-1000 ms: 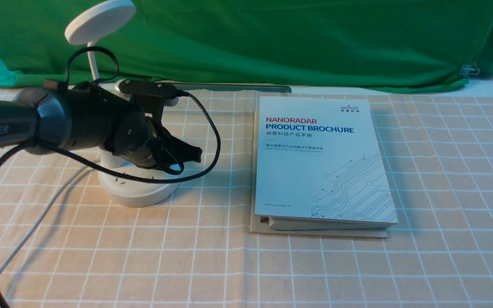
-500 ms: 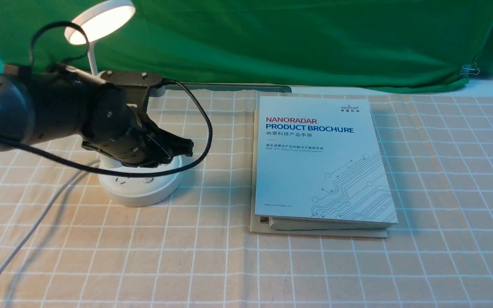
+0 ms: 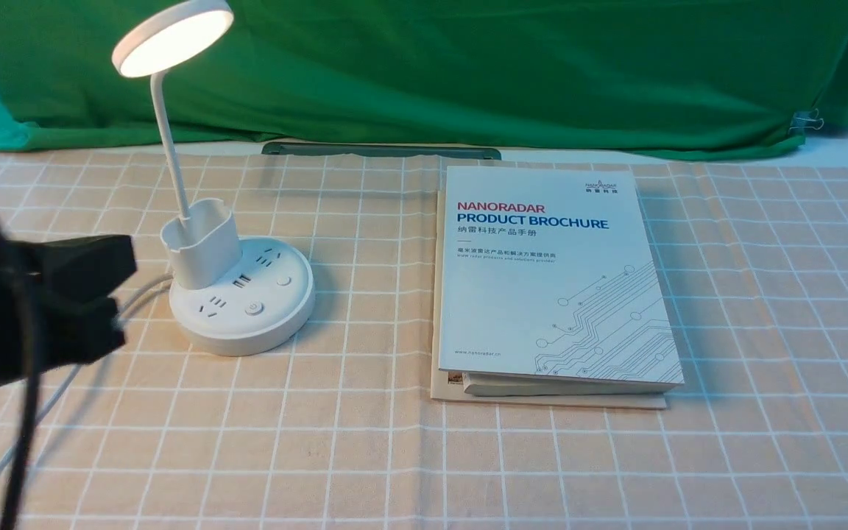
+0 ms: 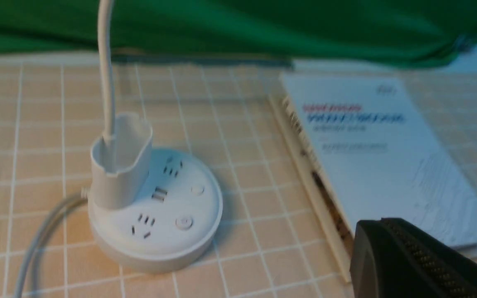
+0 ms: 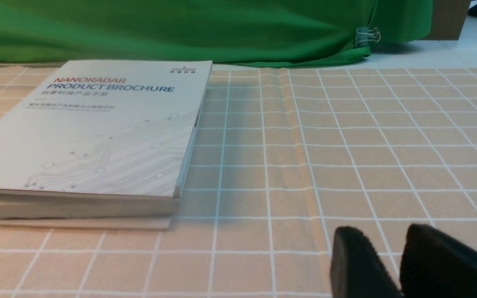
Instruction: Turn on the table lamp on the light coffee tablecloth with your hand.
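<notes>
Two grippers are on my screens, and only the left one is near the work. The left gripper (image 3: 124,298) hangs at the left edge of the light coffee tablecloth (image 3: 365,442). It is blurred, and its tips point toward the table lamp (image 3: 244,313). The lamp stands on the left part of the cloth, just past those tips. The two are near but apart, with a strip of bare cloth between the tips and the round base.

I see nothing in the left gripper's grasp. The blur in the front view hides the line between its fingers, but the gripper is shut. The lamp's disc head (image 3: 172,37) glows, and its white cord (image 3: 48,405) runs from the base toward the near left corner, passing under the gripper.

The right gripper (image 5: 383,231) sits low over the right half of the cloth. Its fingers are drawn almost together, with a sliver of cloth showing between them, and they hold nothing.

A second ago the head was dark and the arm lay across the base. Half a second ago the head was lit, with the gripper tip over the base's right side. Now the arm has pulled back to the left edge, and the whole base, sockets and buttons included, is uncovered. The brochure (image 3: 553,272) in the middle of the cloth has not moved.
</notes>
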